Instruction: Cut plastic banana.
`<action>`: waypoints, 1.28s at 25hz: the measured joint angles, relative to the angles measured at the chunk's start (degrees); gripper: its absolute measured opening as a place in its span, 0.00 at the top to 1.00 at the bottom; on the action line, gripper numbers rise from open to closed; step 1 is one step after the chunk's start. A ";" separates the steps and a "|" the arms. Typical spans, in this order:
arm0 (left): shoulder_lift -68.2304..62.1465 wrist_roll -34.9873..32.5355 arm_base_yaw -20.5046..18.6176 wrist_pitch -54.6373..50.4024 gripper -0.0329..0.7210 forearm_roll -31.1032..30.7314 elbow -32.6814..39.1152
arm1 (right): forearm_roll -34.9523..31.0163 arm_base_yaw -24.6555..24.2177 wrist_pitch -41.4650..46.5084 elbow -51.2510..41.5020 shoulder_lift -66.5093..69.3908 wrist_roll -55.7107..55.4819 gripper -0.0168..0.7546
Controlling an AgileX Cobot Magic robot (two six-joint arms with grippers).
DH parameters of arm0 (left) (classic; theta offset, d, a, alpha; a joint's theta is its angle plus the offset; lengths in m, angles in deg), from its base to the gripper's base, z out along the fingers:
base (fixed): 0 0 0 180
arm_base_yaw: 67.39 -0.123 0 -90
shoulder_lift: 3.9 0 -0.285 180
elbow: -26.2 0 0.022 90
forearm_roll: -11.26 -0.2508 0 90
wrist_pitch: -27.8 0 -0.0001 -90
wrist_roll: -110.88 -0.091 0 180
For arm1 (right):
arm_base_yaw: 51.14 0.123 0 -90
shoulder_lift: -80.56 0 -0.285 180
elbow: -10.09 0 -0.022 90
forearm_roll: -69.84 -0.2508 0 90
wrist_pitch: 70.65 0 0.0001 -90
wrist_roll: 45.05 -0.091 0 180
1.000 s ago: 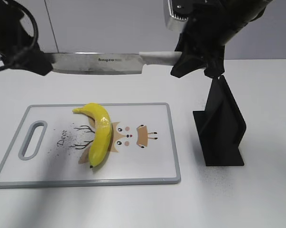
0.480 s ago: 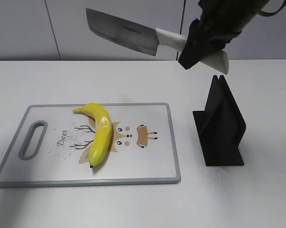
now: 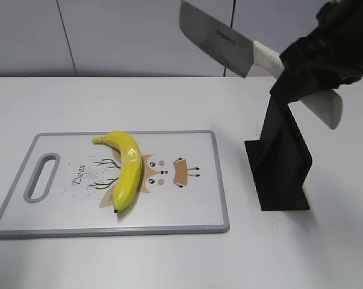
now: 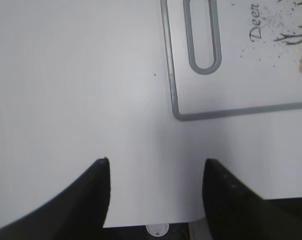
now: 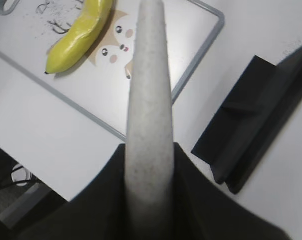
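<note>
The yellow plastic banana [image 3: 126,168] lies whole on the white cutting board [image 3: 193,205]; it also shows in the right wrist view [image 5: 80,37]. My right gripper [image 3: 301,75] is shut on the white handle [image 5: 148,100] of a cleaver, whose steel blade [image 3: 214,36] is raised high, left of the black knife stand [image 3: 282,159] and behind the board's back right corner. My left gripper [image 4: 156,165] is open and empty over bare table left of the board's handle slot [image 4: 203,35]. It is out of the exterior view.
The black knife stand also shows in the right wrist view [image 5: 251,110], right of the board. The board's grey rim [image 4: 173,95] lies near my left gripper. The table's front edge [image 4: 151,225] is just below the left fingers.
My right gripper has swung the cleaver up and to the right, from over the board's back edge to behind its back right corner. The left arm has left the exterior view. The banana has not moved.
</note>
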 joint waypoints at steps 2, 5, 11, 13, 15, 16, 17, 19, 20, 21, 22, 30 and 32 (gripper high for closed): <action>5.42 0.00 0.00 0.32 0.21 0.05 3.80 | 2.69 0.00 -1.63 -2.98 -2.74 -5.69 0.77; 14.26 0.06 0.00 1.46 0.21 0.05 8.71 | 6.84 0.00 -2.57 -5.47 -5.69 -13.23 0.77; 31.63 0.03 0.00 3.87 0.21 0.15 18.57 | 13.01 0.00 -2.82 -6.47 -8.44 -24.08 0.77; 37.34 0.03 0.00 4.07 0.21 0.10 21.20 | 14.46 0.00 -2.82 -6.47 -8.62 -26.44 0.77; 42.15 0.03 0.00 4.42 0.21 -0.02 23.12 | 15.03 0.00 -2.24 -6.54 -8.62 -27.93 0.77; 44.23 0.03 0.00 4.42 0.21 -0.02 24.24 | 15.17 0.00 -1.94 -6.77 -8.69 -28.68 0.77; 46.67 0.03 0.00 4.47 0.21 -0.02 25.27 | 15.29 0.00 -1.94 -7.12 -8.75 -29.34 0.77; 51.44 0.03 0.00 4.64 0.21 -0.02 26.90 | 15.41 0.00 -1.94 -8.66 -8.92 -30.75 0.77; 53.46 0.03 0.00 4.69 0.21 0.04 27.81 | 15.48 0.00 -2.10 -9.80 -9.04 -31.32 0.77; 56.36 0.03 0.00 5.01 0.21 0.04 28.65 | 15.53 0.00 -2.40 -10.82 -9.09 -32.00 0.77; 58.46 0.03 0.00 5.44 0.21 0.04 29.10 | 15.55 0.00 -2.79 -12.05 -9.09 -32.38 0.77; 66.31 0.03 0.00 6.41 0.21 0.04 29.86 | 17.12 0.00 -6.07 -16.09 -8.06 -33.41 0.77; 66.31 0.03 0.00 6.41 0.22 0.04 29.86 | 18.04 0.00 -6.47 -16.09 -7.71 -34.12 0.77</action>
